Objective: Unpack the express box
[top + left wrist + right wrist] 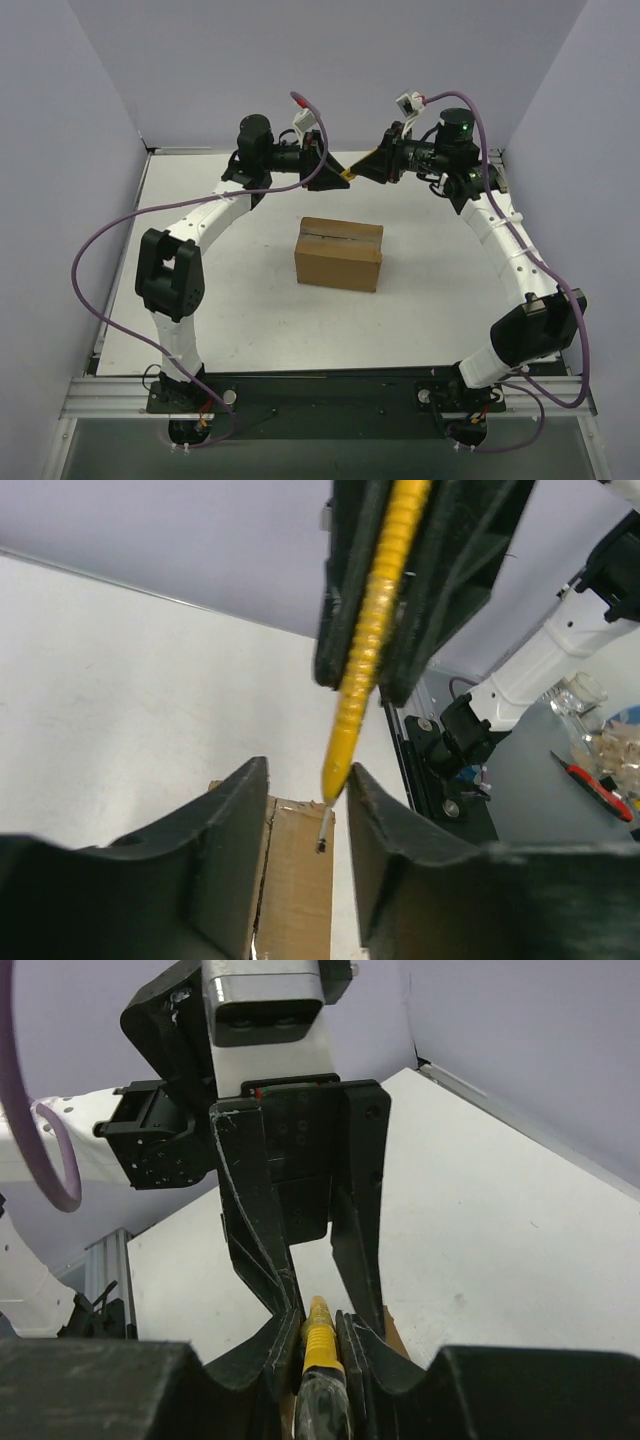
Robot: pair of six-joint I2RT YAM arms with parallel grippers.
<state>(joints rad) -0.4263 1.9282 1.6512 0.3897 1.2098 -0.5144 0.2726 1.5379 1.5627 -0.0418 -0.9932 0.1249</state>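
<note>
My right pincer (pixel 320 1348) is clamped on the yellow cutter (pixel 372 640). My left pincer (pixel 308 798) is part-open, astride its tip. The box (pixel 339 254) sits closed below both pincers, towards my bases, long axis left-right, neither arm nearer.

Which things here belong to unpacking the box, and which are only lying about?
Job: express box; yellow cutter, held by the right tool, tip inside the open left tool.
Lying about: clear plastic items and a red-handled thing, off the table.
</note>
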